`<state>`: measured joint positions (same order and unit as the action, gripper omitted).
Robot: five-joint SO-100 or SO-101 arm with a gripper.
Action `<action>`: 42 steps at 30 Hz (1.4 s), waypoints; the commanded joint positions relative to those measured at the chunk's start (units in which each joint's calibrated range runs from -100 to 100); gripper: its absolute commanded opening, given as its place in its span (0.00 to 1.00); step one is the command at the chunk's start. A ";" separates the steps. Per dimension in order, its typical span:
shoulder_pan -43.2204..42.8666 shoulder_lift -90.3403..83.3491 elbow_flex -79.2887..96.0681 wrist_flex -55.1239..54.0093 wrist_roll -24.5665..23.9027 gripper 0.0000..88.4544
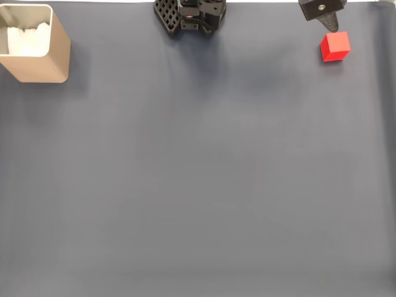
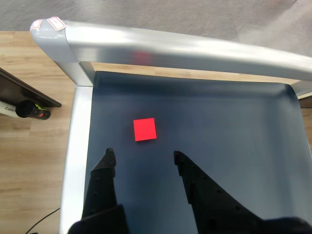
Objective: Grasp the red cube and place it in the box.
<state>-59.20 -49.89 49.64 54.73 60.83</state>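
Dark blue mat (image 1: 198,185), silver metal frame (image 2: 185,48), wooden floor (image 2: 34,161), black cylinder (image 2: 31,111).

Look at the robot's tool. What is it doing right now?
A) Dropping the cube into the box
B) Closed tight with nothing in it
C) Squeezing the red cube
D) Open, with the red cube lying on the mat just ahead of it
D: in the wrist view the tool is spread open and the red cube lies untouched on the mat ahead.

In the fixed view, the small matte red cube (image 1: 335,47) sits flat at two o'clock; the tall beige box (image 1: 37,62), white inside, stands upright at ten o'clock.
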 commanded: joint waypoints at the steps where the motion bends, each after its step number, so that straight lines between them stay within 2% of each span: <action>1: 0.82 0.41 -0.82 -1.78 0.39 0.33; 42: 0.39 9.86 5.74 -18.59 2.15 0.39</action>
<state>-58.68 -40.43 55.97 37.95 62.83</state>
